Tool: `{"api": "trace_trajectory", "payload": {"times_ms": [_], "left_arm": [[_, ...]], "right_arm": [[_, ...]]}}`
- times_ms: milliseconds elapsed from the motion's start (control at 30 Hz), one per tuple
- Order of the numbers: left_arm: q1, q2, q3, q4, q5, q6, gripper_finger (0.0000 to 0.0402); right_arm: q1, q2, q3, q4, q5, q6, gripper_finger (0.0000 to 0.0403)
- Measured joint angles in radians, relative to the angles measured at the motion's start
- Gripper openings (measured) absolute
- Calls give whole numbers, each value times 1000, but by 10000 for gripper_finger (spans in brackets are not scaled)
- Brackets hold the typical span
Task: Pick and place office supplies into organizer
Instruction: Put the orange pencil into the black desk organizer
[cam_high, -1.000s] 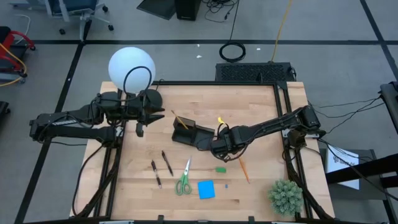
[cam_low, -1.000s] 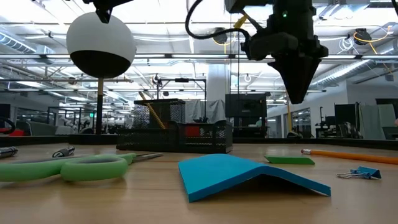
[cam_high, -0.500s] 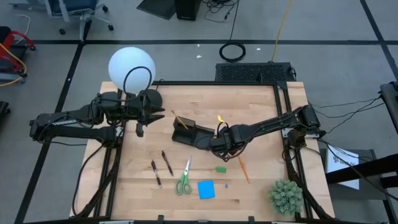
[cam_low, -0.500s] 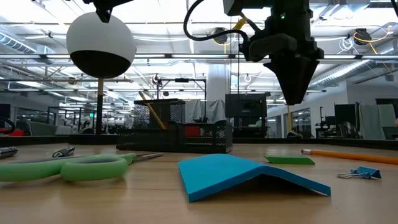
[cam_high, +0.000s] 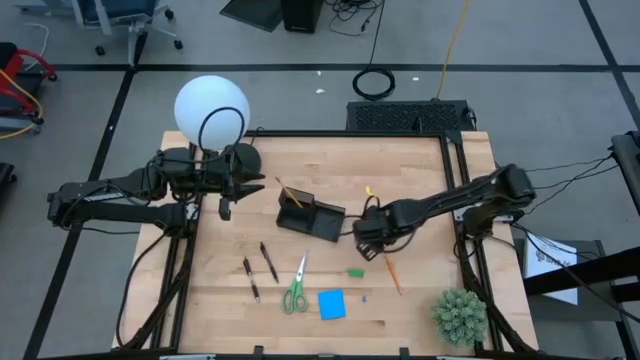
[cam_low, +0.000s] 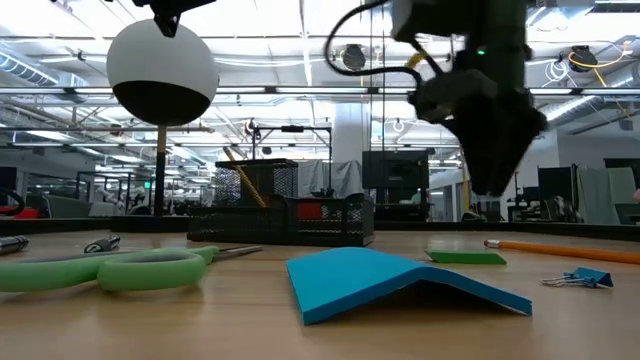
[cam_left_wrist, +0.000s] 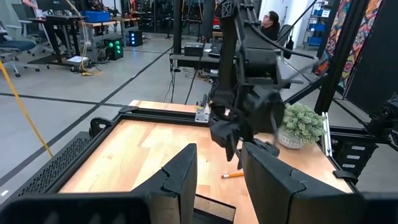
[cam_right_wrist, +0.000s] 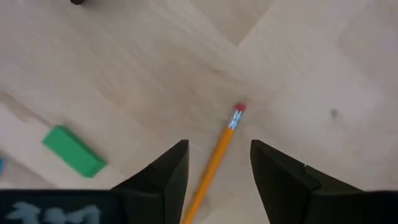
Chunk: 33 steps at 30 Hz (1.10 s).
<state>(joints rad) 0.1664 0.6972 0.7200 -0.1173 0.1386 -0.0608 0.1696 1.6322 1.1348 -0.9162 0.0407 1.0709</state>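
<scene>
My right gripper (cam_high: 371, 236) (cam_right_wrist: 217, 177) hangs open, pointing down, just above the orange pencil (cam_right_wrist: 219, 151) (cam_high: 391, 271), a finger on either side of its eraser end and touching nothing. The black organizer (cam_high: 311, 217) stands to its left with a wooden pencil (cam_high: 290, 193) upright in the tall compartment. A green eraser (cam_high: 354, 271), green-handled scissors (cam_high: 295, 289), a blue sticky-note pad (cam_high: 331, 304) and two dark pens (cam_high: 259, 269) lie flat near the front. My left gripper (cam_left_wrist: 217, 180) waits open and level at the far left by the lamp base (cam_high: 240, 160).
A white globe lamp (cam_high: 211, 110) stands at the far left corner and a potted plant (cam_high: 460, 315) at the near right corner. A small binder clip (cam_low: 580, 278) lies by the blue pad. Bare wood lies between the organizer and the near items.
My right gripper has sunk a little over the orange pencil's eraser end. Nothing on the table has moved.
</scene>
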Motion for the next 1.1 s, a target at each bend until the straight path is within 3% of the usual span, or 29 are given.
{"api": "trace_trajectory", "payload": {"times_ms": [300, 833, 1100], "left_arm": [[0, 0, 0, 7, -8, 1, 127], [1, 0, 0, 18, -11, 4, 127], [2, 0, 0, 18, -29, 8, 127]], "right_arm": [[-16, -165, -277, 353, -119, 193, 160], [-31, -113, -258, 335, -107, 137, 158], [-46, -115, -237, 297, -93, 100, 130]]}}
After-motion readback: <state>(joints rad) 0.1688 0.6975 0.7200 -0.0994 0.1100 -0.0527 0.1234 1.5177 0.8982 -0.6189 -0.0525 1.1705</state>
